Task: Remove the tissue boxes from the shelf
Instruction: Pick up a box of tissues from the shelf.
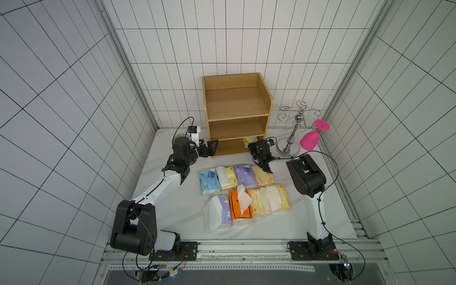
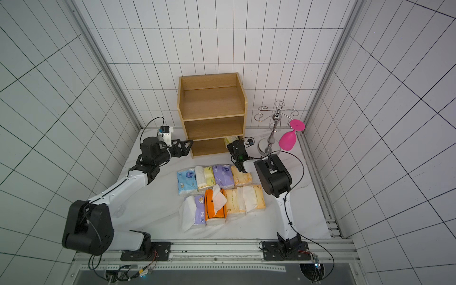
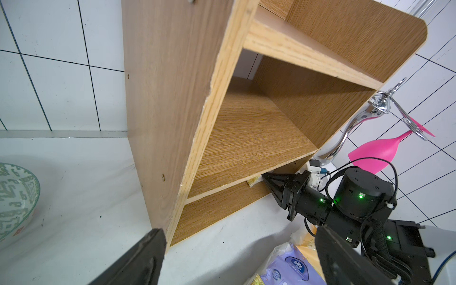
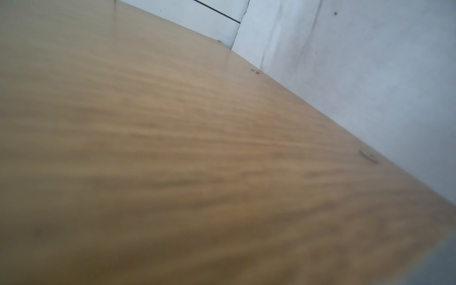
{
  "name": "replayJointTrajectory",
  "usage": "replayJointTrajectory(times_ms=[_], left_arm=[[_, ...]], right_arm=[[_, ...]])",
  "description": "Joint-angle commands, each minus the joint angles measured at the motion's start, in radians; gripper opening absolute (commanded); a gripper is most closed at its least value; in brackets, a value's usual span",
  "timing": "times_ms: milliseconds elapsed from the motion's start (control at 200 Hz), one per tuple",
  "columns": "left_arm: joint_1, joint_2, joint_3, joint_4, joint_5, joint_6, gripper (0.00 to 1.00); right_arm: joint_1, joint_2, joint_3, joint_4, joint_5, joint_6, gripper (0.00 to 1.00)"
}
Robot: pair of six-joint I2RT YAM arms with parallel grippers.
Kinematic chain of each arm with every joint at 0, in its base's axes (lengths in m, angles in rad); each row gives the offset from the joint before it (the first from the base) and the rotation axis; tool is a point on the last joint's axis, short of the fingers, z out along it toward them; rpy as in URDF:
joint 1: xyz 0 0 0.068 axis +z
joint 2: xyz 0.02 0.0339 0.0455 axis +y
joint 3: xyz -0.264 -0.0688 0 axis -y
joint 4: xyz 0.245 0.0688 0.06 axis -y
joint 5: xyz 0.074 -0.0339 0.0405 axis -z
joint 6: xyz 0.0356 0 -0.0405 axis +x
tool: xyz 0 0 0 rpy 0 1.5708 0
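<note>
The right gripper [image 3: 267,178] reaches low into the bottom tier of the shelf [image 1: 237,103], its jaws closed to a point right at the corner of a pale yellow tissue pack [image 3: 253,182]. Whether they have pinched a fold of the wrapper or only touch it cannot be told. That pack sits at the right end of the bottom tier, and it looks like the only one left inside, since both upper tiers are bare. Eight other packs [image 1: 244,174] lie in two neat rows on the tabletop [image 1: 172,209] just in front of the shelf, probably packed close so there is room for one more. The left gripper [image 1: 212,147] is wide open and holds nothing. It hovers by the shelf's left front corner, likely parked clear of the right arm's path.
</note>
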Motion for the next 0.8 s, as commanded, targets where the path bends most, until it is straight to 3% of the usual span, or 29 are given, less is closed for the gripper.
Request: replayJointTrajectory(times_ms=[0,355,480,570,670,795], left_arm=[[0.005,-0.040,-0.015,0.002,0.005,-0.011,0.98],[0.005,-0.163,-0.091,-0.052,-0.020,-0.067,0.98],[0.003,-0.190,-0.107,-0.059,-0.006,-0.087,0.98],[0.001,-0.207,-0.115,-0.067,-0.009,-0.089,0.98],[-0.001,-0.221,-0.118,-0.077,-0.019,-0.088,0.98],[-0.003,-0.225,-0.117,-0.076,-0.023,-0.089,0.98]], right_arm=[[0.022,-0.050,-0.066,0.055,-0.053,0.007,0.00],[0.037,-0.196,-0.217,0.034,-0.183,-0.038,0.00],[0.026,-0.259,-0.265,-0.005,-0.193,-0.096,0.32],[0.006,-0.297,-0.288,-0.025,-0.198,-0.120,0.47],[-0.017,-0.310,-0.257,-0.101,-0.235,-0.156,0.56],[-0.029,-0.292,-0.203,-0.163,-0.272,-0.188,0.59]])
